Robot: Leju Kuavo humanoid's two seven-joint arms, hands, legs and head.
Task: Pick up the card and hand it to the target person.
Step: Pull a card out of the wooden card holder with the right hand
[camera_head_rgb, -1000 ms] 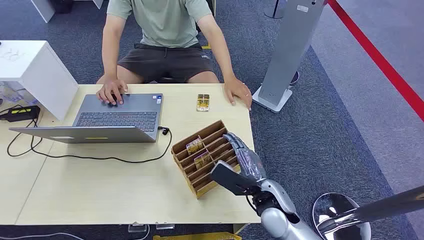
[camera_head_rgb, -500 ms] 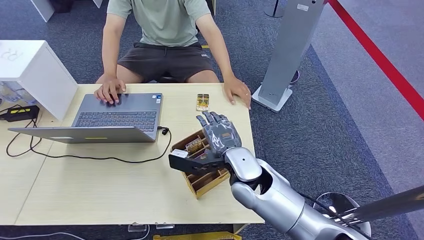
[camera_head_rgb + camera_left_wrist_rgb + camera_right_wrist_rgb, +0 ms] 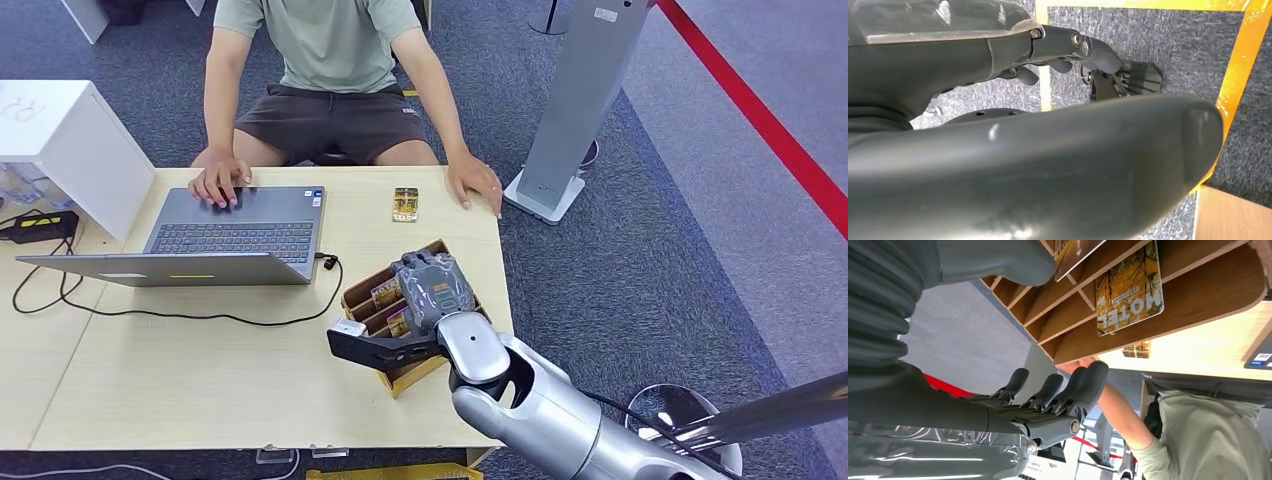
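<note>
- The right robot hand hangs over the wooden rack on the tabletop. Its fingers are apart and it holds nothing.
- In the right wrist view the fingers are a bit curled, just past the rack's outer wall. The thick thumb is on the other side, over the slots.
- The card stands in a slot between the thumb and the fingers. It says HOTEL and has yellow leaves on it. The robot hand is near the card but not touching it.
- A second card sits in the next slot, right by the thumb.
- One more card lies flat on the tabletop, far past the fingers, near the person.
- The left robot hand hangs down by the floor. It is open.
- Step in hand, I think: reaching for the card. The pick-up has not been done yet.
- Next, I think the robot hand must go lower, so thumb and fingers can pinch the top edge of one card. It should take just one and not bump the rack.
- After that it must lift the card straight out of its slot and hold it out to the person across the tabletop.
</note>
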